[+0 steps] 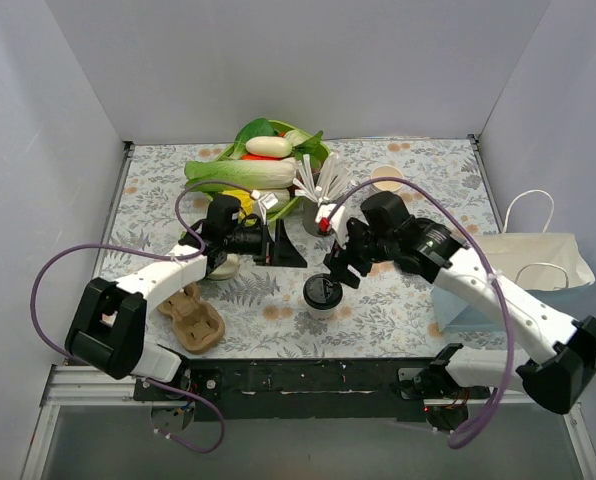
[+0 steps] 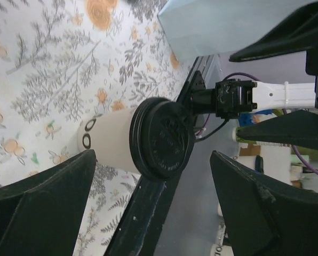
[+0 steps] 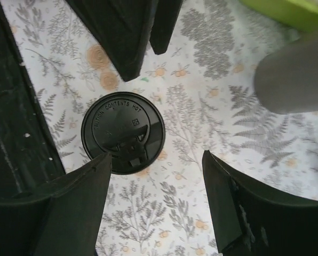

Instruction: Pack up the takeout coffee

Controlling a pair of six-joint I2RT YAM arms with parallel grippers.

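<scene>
The takeout coffee, a cream-white paper cup (image 2: 108, 144) with dark lettering, stands upright at the front middle of the table with its black lid (image 1: 321, 292) on top. The lid also shows in the left wrist view (image 2: 161, 140) and the right wrist view (image 3: 122, 132). My right gripper (image 1: 336, 268) hovers just behind and above the cup, open and empty (image 3: 157, 156), with the lid beside its left finger. My left gripper (image 1: 278, 248) is open and empty (image 2: 152, 153), to the left of the cup and pointing at it from a distance.
A grey metal cup of white straws (image 1: 318, 213) stands just behind the grippers, also seen in the right wrist view (image 3: 295, 74). A green bowl of vegetables (image 1: 316, 158) is at the back. A brown cup carrier (image 1: 190, 318) lies front left. A white paper bag (image 1: 543, 262) lies right.
</scene>
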